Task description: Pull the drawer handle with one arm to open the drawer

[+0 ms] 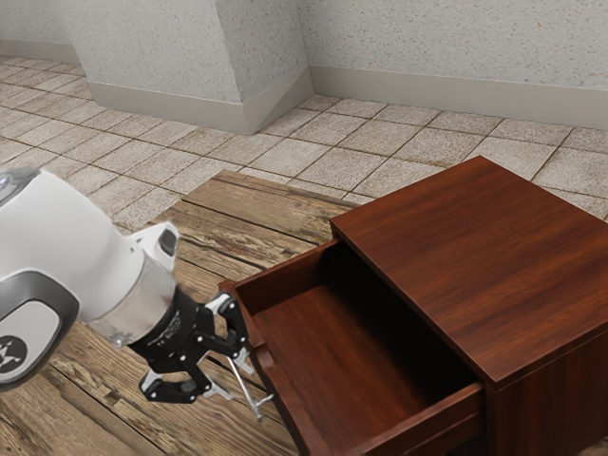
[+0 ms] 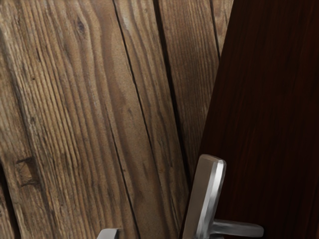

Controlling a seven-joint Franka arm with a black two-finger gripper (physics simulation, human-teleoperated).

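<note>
Exterior view: handle (image 1: 245, 385) just beside claw (image 1: 211, 359)

Wooden plank tabletop (image 1: 256, 214), tiled floor (image 1: 380, 142), speckled wall (image 1: 456, 38)

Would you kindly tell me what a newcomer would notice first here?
The dark red drawer stands wide open, pulled out of its cabinet toward the exterior view's left. At its front, the black gripper sits by the silver handle, over worn wooden planks.

White rounded arm (image 1: 59, 255) with grey joint band, black end effector (image 1: 218, 359).
</note>
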